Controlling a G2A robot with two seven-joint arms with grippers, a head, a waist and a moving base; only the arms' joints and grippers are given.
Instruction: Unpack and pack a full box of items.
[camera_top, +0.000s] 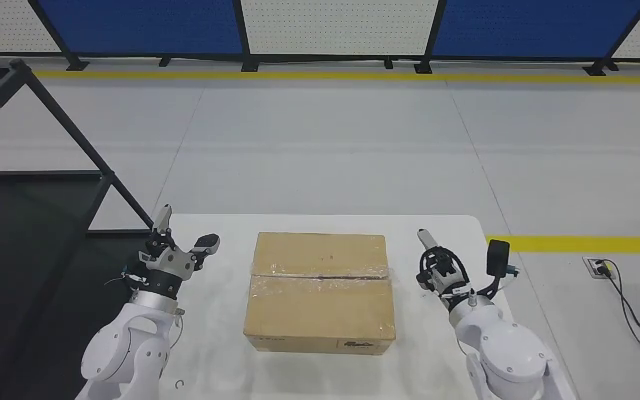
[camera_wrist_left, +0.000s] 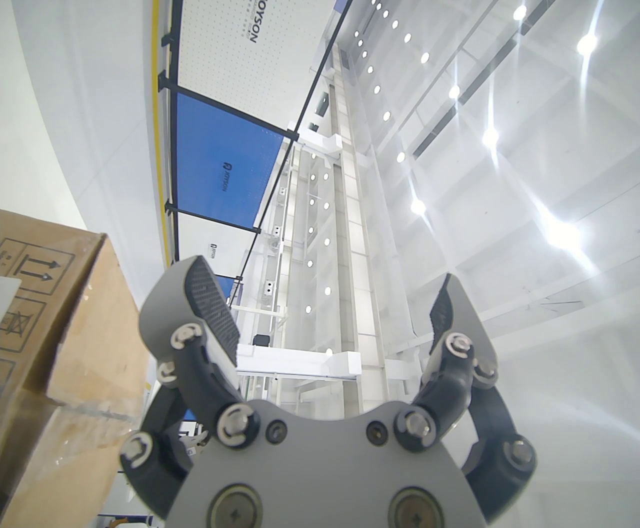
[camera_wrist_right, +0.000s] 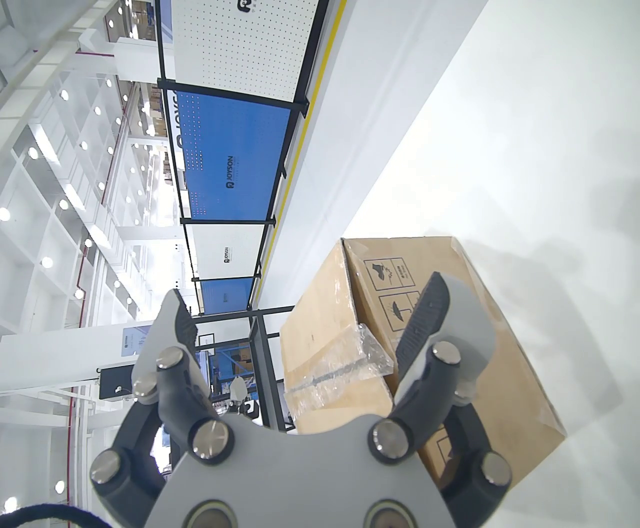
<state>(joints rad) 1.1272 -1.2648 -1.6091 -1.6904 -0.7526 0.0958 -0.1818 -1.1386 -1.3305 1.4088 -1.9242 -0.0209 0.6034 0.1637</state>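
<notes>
Box (camera_top: 320, 290), mid-table: flaps shut and taped, contents hidden. Dark print along its near edge is too small to read.

Table (camera_top: 430, 228): near edge and both near corners are cut off by the top view's frame. Left arm (camera_top: 125, 350) and right arm (camera_top: 505, 355) run off the same side.

Small dark ring-like thing (camera_top: 180, 381) by the table's left edge, too small to tell what.

Left wrist view: the box is cut by the frame and only one upper corner shows.

Right wrist view: one finger (camera_wrist_right: 425, 320) of the right gripper (camera_wrist_right: 305, 325) covers part of the box's printed side. The gripper's body hides the box's near end.
</notes>
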